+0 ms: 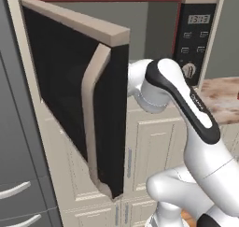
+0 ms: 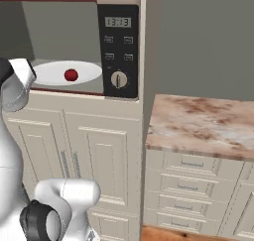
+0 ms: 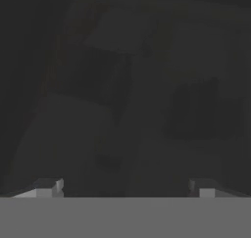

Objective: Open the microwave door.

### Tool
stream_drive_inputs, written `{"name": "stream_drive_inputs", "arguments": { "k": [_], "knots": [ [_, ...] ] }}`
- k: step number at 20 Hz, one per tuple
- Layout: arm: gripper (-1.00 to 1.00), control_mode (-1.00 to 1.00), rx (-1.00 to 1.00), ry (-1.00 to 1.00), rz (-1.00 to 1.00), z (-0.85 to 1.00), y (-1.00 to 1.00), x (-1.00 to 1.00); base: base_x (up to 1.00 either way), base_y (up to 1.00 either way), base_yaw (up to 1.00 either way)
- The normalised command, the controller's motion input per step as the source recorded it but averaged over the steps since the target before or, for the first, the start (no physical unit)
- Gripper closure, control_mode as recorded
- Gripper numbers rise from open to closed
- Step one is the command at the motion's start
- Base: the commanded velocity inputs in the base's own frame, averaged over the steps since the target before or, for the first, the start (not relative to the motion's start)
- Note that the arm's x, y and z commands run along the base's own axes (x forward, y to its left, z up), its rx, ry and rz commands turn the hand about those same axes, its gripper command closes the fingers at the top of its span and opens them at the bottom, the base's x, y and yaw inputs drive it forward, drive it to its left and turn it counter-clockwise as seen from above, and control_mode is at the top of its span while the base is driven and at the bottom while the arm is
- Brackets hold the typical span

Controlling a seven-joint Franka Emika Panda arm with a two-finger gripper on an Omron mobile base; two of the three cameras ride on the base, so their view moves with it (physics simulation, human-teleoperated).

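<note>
1. Hand view: gripper tips sit at 7 and 5 o'clock of the frame, wide apart, nothing between them. Ahead is a dim, murky surface with faint reflections; cannot tell what it is.
2. Left base view: the white arm rises from 5 o'clock and reaches behind the free edge of the microwave door; the hand itself is hidden by the door.
3. Door is swung well out, hinged at the left side of the opening, black glass face turned toward 9 o'clock. Its beige bar handle runs down the free edge near frame centre.
4. Microwave: grey cavity exposed at 12 o'clock, dark red rim along the top edge.
5. Right base view: control strip at 11 o'clock, display reading 13:13, buttons, round knob below.
6. Inside the cavity, a white turntable plate at 10 o'clock carries a small red round item.
7. Cream cabinet doors below the oven; marbled countertop at 3 o'clock, over a stack of drawers.
</note>
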Motion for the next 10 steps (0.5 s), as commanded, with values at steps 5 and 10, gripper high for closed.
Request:
{"name": "stream_drive_inputs", "arguments": {
  "k": [5,10],
  "knots": [
    [-1.0,-1.0,0.01,-0.3,0.12,-0.04,1.0,-0.21,0.0,0.0,0.0],
    [-1.0,-1.0,0.0,-0.39,0.01,0.0,0.85,-0.37,0.0,0.0,0.0]
  ]
}}
